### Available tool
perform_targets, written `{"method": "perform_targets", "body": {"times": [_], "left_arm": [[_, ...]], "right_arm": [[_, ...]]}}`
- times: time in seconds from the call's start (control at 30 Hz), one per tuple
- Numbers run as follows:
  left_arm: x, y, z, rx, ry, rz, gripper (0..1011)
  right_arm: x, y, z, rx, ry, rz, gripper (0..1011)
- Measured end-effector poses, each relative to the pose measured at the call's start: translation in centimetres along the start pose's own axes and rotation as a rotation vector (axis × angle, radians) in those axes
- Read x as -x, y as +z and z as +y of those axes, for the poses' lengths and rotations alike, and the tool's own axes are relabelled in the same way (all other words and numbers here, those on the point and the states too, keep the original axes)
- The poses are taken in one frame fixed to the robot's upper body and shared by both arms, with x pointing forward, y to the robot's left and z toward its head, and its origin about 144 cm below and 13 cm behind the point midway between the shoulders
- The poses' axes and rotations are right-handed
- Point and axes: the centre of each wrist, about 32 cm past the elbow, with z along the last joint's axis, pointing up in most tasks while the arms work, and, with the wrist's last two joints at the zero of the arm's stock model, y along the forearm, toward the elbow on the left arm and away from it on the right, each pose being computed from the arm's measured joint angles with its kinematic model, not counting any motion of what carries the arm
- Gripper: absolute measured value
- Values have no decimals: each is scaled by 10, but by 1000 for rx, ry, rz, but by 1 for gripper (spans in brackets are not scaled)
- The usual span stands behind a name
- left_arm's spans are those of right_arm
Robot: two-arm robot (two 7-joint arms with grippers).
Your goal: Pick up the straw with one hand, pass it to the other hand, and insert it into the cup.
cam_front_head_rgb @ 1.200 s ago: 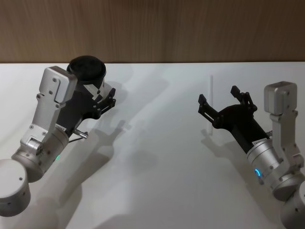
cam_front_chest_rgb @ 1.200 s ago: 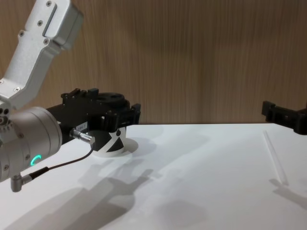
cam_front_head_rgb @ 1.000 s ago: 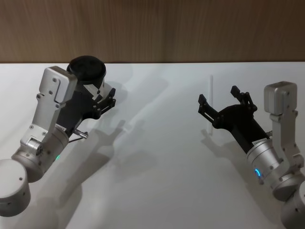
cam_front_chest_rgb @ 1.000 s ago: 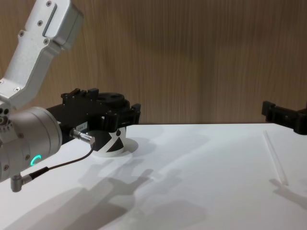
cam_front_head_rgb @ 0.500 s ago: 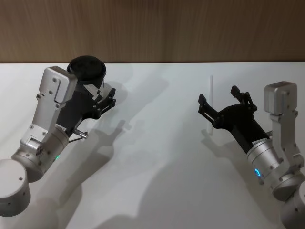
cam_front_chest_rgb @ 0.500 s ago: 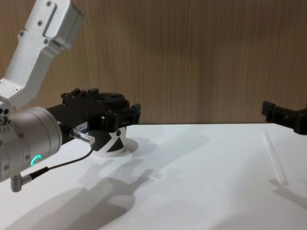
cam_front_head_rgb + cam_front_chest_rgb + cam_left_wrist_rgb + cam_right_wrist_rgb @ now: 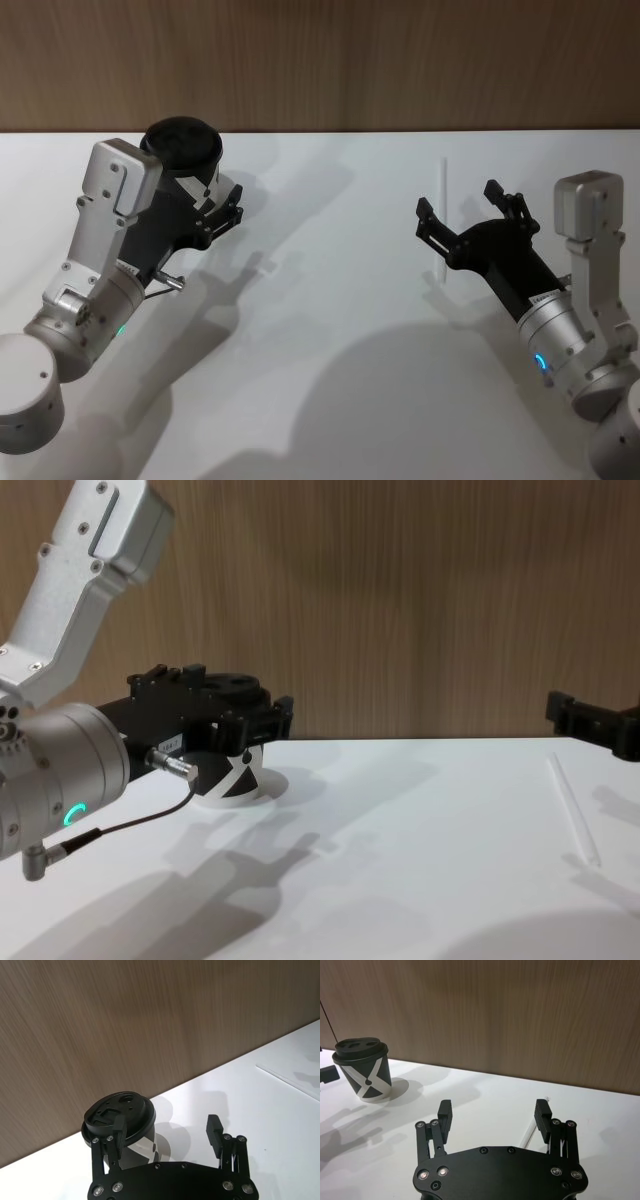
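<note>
On the robot's right side, the right gripper is held with its two black fingers spread wide, raised a little above the white bench. Beneath it the straw is seen lying flat on the bench, thin and pale. One end is pointed toward the wood-panelled wall, and the other end is passed under the gripper, close to one finger. No grip on the straw is seen.

On the robot's left side, the left gripper is also held open wide and low over the bench. It is placed just beside the cup. From the left wrist view, one finger is seen in front of the cup's side and the other is well clear of it, so the cup is not enclosed between the fingers. Whether that finger touches the cup cannot be told.

The black cup is stood upright at the back left of the bench, near the wall, with its black lid on and a white X mark on its side. Cup and straw are set well apart.
</note>
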Motion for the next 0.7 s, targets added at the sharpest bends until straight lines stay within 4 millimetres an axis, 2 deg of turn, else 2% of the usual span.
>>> {"method": "perform_targets", "body": {"times": [0.4, 0.7], "left_arm": [[0, 0, 0, 0, 0, 0, 1003], [0, 0, 0, 0, 0, 0, 1003]], "right_arm": [[0, 6, -10, 32, -46, -24, 1001], [1, 10, -23, 128, -143, -32, 1001]]}}
